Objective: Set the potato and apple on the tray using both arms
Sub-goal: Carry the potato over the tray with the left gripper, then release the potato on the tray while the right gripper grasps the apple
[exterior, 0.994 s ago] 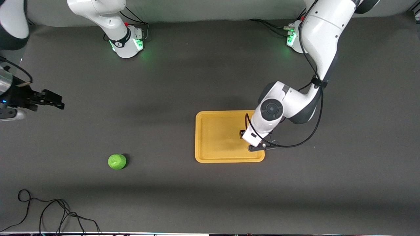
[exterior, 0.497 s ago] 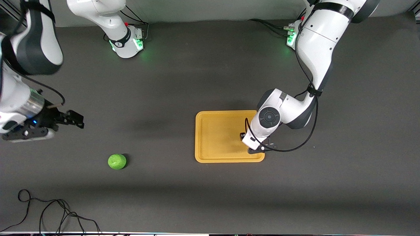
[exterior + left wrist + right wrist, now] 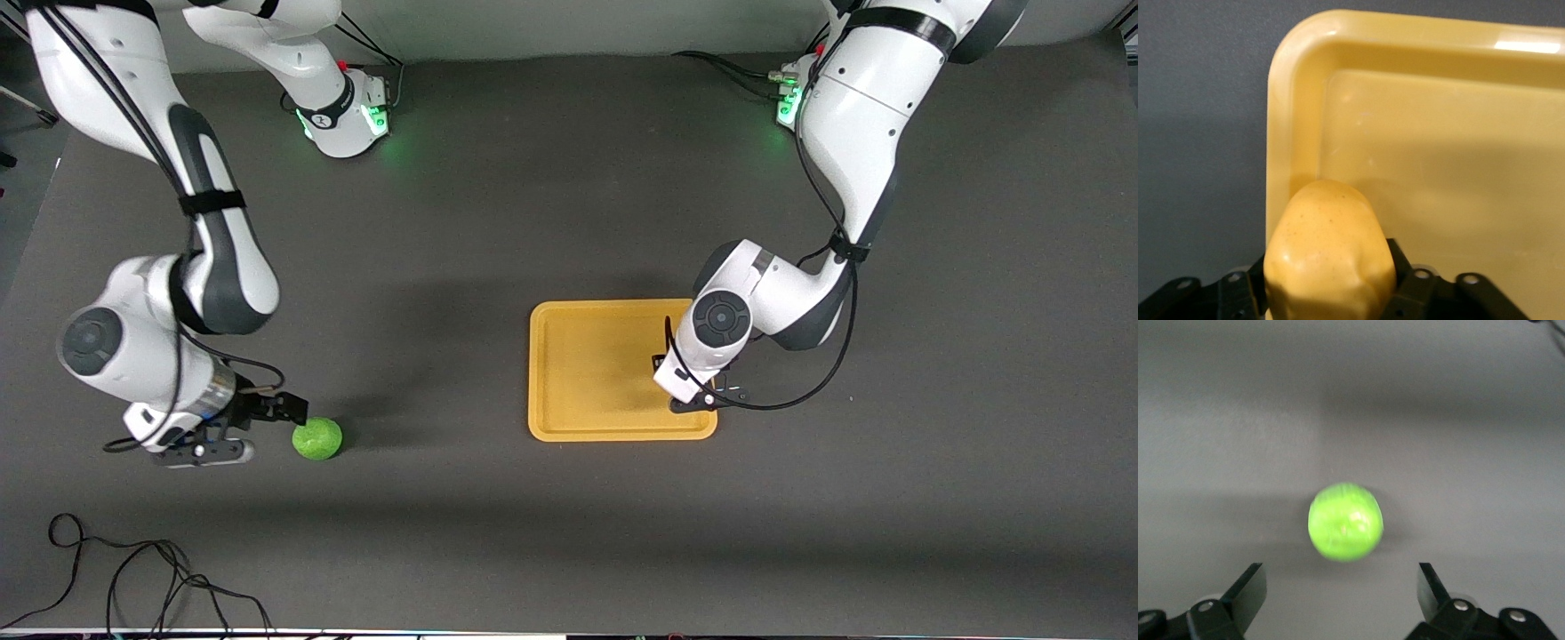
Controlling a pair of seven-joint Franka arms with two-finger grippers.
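Still well above the table, the right hand sits just beside the apple, at its nine o'clock. Its jaws are spread wide and empty, and the right wrist view shows the fruit centred ahead of the gap but not yet between the fingers. The apple rests on the bare table, well apart from the tray, at roughly the tray's eight o'clock.

I judge the apple to be light, firm and smooth. Being round, it will roll at a nudge, so the jaws should close evenly across its widest middle. The tray is stiff, with a low rim that should stop a rolling fruit.

Over the tray's four o'clock corner is the left hand, with the potato in its grasp zone just inside the rim. Whether it grips the potato or has let go I cannot tell. The potato looks firm, a little heavier and lumpy. It is best taken across its short width, and it is less likely to roll once set down.

A second ago the right hand hung at the table's nine o'clock edge, far from the apple. It has since swept in and down towards it. The left hand has shifted only slightly over the same corner, and the apple and tray have not moved.
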